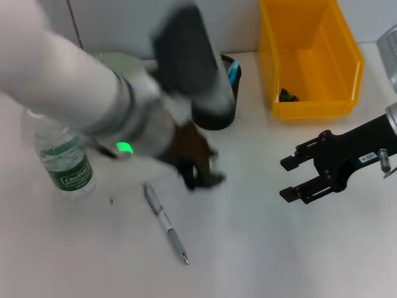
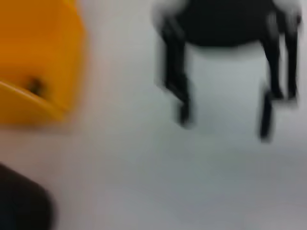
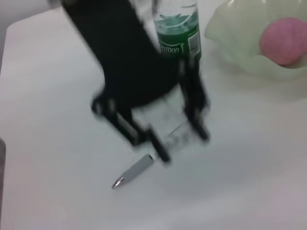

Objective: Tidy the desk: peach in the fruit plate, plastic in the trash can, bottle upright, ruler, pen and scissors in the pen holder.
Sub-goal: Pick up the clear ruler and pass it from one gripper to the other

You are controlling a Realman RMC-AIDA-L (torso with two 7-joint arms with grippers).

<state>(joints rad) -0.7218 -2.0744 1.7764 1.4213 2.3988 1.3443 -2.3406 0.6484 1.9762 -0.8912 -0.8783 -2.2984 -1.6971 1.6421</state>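
My left gripper point(image 1: 201, 180) hangs low over the middle of the table, blurred, just beyond the pen point(image 1: 166, 225). In the right wrist view the left gripper point(image 3: 183, 147) stands above the pen point(image 3: 134, 170), and a pale strip with dark marks, the ruler point(image 3: 175, 127), shows between its fingers; contact is unclear. The bottle point(image 1: 64, 162) stands upright at the left. The peach point(image 3: 285, 40) lies in the fruit plate point(image 3: 235, 45). The pen holder point(image 1: 223, 108) holds the blue scissors point(image 1: 234, 71). My right gripper point(image 1: 286, 179) is open at the right.
The yellow trash can point(image 1: 310, 74) stands at the back right with a small dark scrap point(image 1: 286, 96) in it. In the left wrist view the trash can point(image 2: 38, 62) is beside my right gripper point(image 2: 224, 124). My left arm hides most of the fruit plate point(image 1: 118, 62).
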